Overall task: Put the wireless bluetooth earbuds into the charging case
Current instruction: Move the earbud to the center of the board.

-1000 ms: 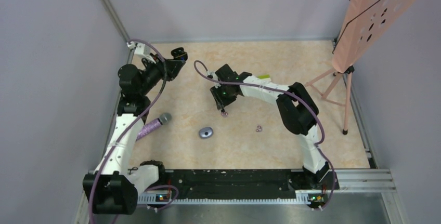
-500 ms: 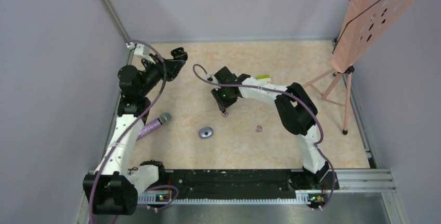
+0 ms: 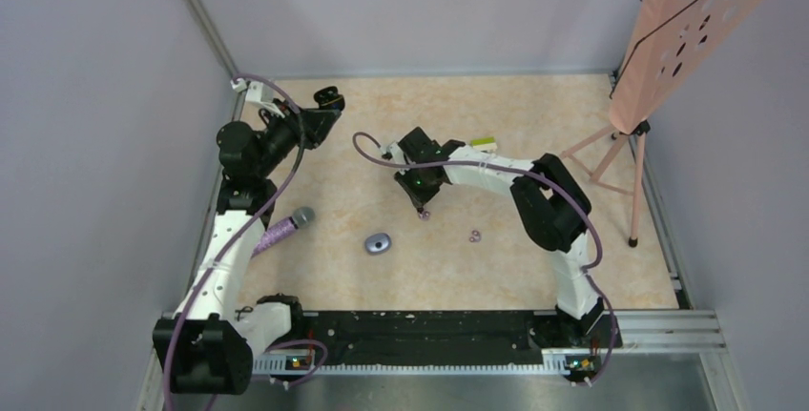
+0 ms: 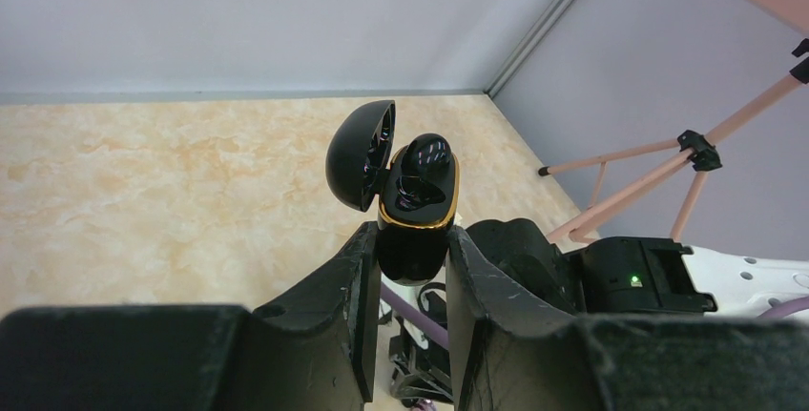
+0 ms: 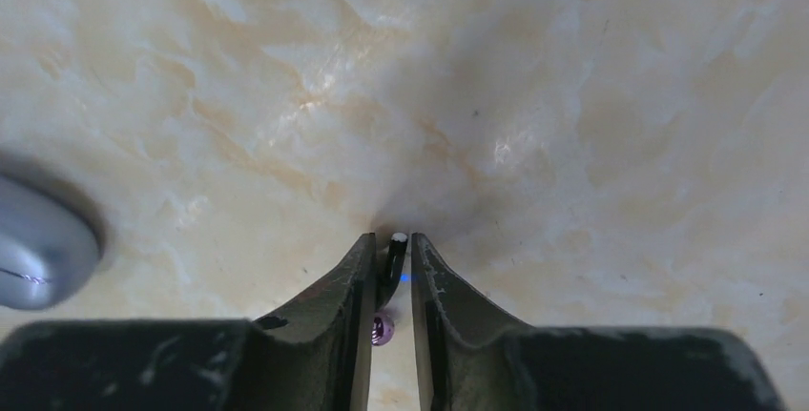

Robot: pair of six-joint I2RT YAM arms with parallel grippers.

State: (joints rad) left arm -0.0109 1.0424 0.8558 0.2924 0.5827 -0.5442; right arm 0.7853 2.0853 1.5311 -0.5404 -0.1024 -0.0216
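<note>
Two grips to note. Left gripper (image 4: 411, 233): clamps charging case (image 4: 417, 192), lid open, up at back-left. Right gripper (image 5: 391, 241): narrower than 1 s ago, shifted slightly rt, brackets dark-stemmed earbud (image 5: 393, 260) low over table (image 3: 534, 125); firm pinch or not, can't tell. Pick-up nearly secured, prob.

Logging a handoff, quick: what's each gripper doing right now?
Left gripper: closed on the charging case, lid open.
Right gripper: partly open around an earbud with a dark stem.
</note>
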